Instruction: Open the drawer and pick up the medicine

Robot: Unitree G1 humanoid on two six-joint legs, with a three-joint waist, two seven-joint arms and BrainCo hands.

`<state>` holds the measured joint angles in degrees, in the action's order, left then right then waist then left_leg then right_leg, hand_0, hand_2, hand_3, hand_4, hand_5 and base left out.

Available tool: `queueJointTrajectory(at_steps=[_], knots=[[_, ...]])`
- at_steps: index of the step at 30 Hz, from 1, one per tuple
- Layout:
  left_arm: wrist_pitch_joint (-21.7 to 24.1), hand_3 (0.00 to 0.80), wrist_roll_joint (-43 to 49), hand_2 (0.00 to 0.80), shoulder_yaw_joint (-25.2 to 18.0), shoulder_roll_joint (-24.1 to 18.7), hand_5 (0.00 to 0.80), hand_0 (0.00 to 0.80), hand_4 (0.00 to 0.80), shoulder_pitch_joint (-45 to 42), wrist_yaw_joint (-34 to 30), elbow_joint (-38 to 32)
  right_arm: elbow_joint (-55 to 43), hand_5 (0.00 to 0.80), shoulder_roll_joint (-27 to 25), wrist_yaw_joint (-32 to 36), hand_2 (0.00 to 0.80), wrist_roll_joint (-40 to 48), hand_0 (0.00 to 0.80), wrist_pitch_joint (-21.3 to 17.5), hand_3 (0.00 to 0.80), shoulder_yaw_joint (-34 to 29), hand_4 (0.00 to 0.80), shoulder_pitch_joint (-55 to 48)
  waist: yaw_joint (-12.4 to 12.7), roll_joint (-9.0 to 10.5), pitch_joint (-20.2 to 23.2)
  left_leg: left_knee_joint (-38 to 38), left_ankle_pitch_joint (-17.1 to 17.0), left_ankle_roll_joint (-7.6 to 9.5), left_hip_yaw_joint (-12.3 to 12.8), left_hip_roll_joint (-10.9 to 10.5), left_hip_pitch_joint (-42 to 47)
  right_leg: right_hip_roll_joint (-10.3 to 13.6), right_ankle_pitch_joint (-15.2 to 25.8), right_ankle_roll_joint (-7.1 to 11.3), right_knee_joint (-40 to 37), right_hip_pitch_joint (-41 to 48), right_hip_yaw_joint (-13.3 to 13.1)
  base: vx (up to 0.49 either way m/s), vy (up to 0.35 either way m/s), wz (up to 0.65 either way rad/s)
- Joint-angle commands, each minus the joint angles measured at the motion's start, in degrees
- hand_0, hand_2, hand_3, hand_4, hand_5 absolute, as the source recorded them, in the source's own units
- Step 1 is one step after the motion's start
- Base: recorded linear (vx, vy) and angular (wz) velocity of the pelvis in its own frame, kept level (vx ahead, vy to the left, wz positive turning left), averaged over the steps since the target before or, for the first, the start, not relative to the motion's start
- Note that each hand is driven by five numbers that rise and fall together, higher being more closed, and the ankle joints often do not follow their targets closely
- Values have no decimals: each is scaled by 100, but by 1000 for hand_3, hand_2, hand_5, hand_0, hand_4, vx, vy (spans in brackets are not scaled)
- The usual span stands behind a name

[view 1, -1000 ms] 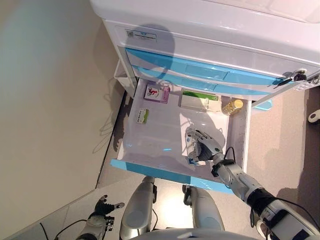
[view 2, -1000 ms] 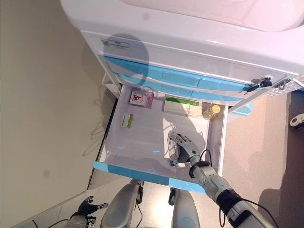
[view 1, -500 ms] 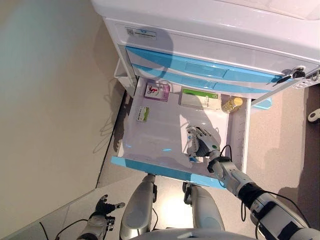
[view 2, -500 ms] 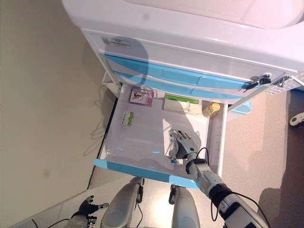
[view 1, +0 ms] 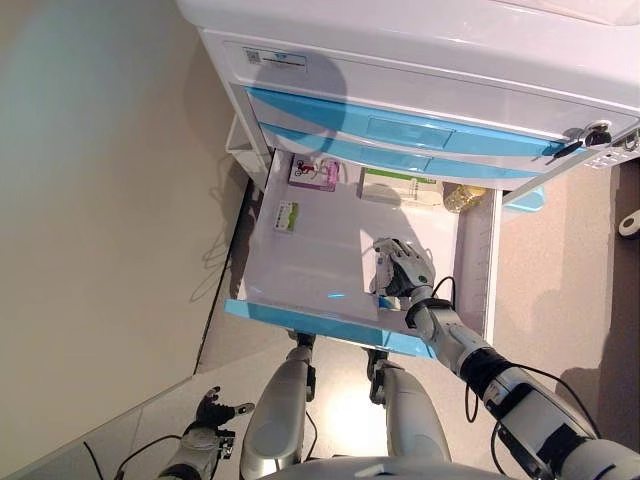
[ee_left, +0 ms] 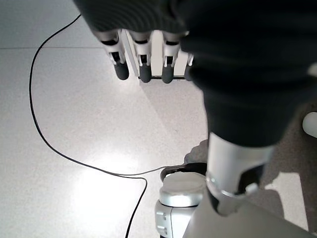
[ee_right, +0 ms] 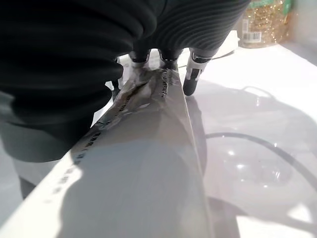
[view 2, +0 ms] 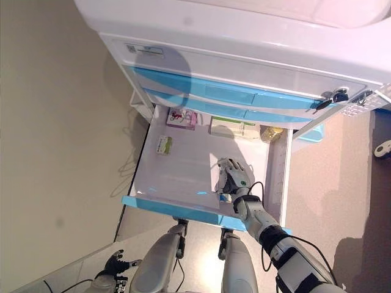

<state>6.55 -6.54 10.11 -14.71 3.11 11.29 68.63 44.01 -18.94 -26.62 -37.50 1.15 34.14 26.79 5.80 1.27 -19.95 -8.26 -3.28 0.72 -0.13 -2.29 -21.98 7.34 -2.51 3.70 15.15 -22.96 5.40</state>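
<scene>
In the open drawer point(view 1: 300, 250), toward 4 o'clock: right hand point(view 1: 402, 272) open round a flat white medicine box point(ee_right: 148, 163). Only visible up close from the wrist: smooth cardboard, crumpled end, glossy floor. Left hand point(ee_left: 143, 59) down by the floor, fingers relaxed, holding nothing.

A clinic-like room: a white-and-blue medical cart point(view 1: 420, 90), its open drawer point(view 1: 340, 250) holding medicine boxes point(view 1: 400, 187).

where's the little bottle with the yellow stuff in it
The bottle stands in the far right corner of the open drawer, just right of the green-and-white box, half tucked under the cabinet front above it.
</scene>
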Motion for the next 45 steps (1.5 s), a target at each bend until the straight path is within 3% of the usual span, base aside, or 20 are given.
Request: queueJointTrajectory(at_steps=[1,12,21,32,39,45], knots=[[-45,0,-182,0,102,90,0,0,0,45,129,106,106,0,-143,153,0,84,0,142,0,128,0,-124,34,-71,13,-278,378,126,-21,-367,-134,46,589,195,-247,3,-115,0,0,0],[31,0,-250,0,165,86,0,0,0,99,28,45,-156,0,-536,356,0,-991,0,104,0,799,0,598,124,-46,13,-228,350,119,-91,-378,-146,60,591,198,-261,-3,-84,0,0,0],[41,0,-374,0,172,-72,0,0,0,7,-345,153,-430,0,-1548,1287,0,-1736,0,-526,0,2280,0,1720,299,76,28,-180,360,69,-201,-369,-114,57,500,192,-258,61,18,11,-21,7],[41,0,-506,0,201,-210,0,0,0,24,-620,194,-954,0,-2056,1730,0,-1853,0,-1183,0,3446,0,2774,448,129,64,-175,383,49,-259,-358,-101,28,450,189,-271,96,40,12,-10,6],[38,0,-502,0,224,-213,0,0,0,52,-644,170,-1226,0,-2151,1806,0,-1631,0,-1304,0,3477,0,2795,433,108,89,-163,355,54,-241,-354,-127,19,480,187,-307,64,30,0,0,0],[26,0,-419,0,161,-143,0,0,0,49,-542,153,-1514,0,-2272,1417,0,-1000,0,-1053,0,2419,0,1983,353,114,57,-178,350,62,-176,-334,-155,6,524,198,-319,31,-25,0,0,0]])
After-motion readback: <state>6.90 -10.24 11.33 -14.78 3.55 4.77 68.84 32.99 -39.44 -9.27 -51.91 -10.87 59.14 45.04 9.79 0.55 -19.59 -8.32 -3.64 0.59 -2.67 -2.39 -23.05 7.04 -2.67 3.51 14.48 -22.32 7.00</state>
